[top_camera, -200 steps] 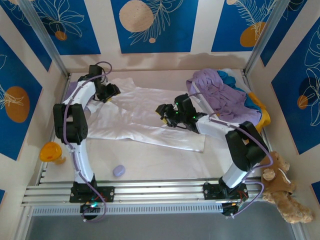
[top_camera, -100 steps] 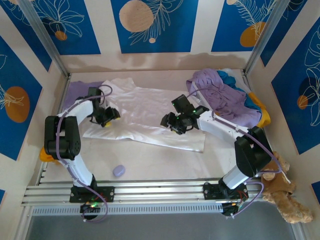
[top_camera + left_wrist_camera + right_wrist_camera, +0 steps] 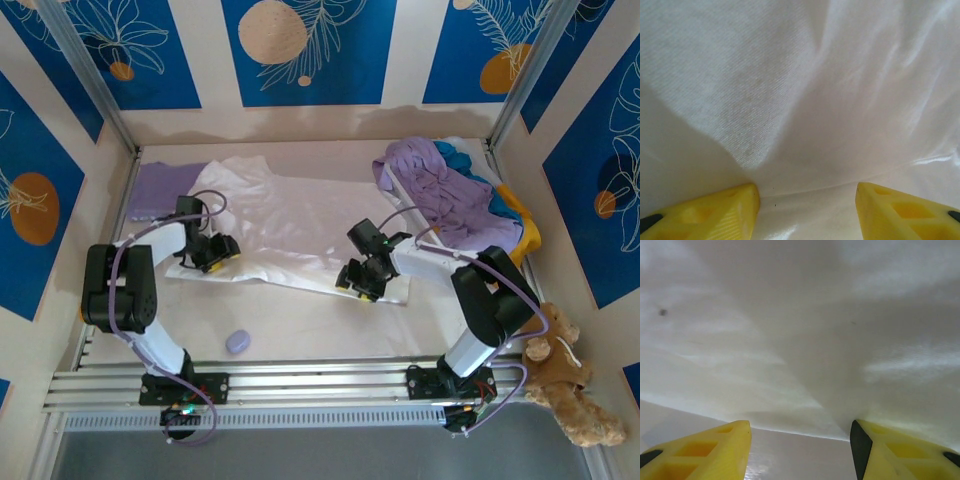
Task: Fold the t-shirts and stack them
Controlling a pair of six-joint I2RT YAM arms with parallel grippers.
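Obs., overhead view: the large white t-shirt [image 3: 290, 235] lay spread flat across the middle of the table [image 3: 320, 325], its long axis running from about 10 o'clock to 4 o'clock.

Left gripper [image 3: 215, 255] sat low at the shirt's near edge, about 8 o'clock of the cloth. In the left wrist view the left gripper [image 3: 807, 212] had its yellow fingers [image 3: 705, 212] spread well apart. White fabric lay ahead of them, and the hem line crossed the gap unpinched. Jaws released, nothing gripped.

Right gripper [image 3: 358, 280] sat at the shirt's near right corner, about 4 o'clock of the cloth. In the right wrist view the right gripper [image 3: 800, 450] likewise showed both yellow fingers [image 3: 700, 450] wide apart. The cloth edge lay just in front and bare table between them. Jaws released, nothing gripped.

Other shirts: a flat lavender shirt [image 3: 155, 190] at 10 o'clock, touching the white one's far left end. A heaped pile at 2 o'clock: crumpled lavender shirt [image 3: 440, 185] on top, teal shirt [image 3: 468, 160] behind it, yellow-orange shirt [image 3: 525, 235] at the right edge.

Small lavender blob [image 3: 238, 341] at 7 o'clock, apart from the cloth. Teddy bear [image 3: 570, 385] off the table at 4 o'clock.
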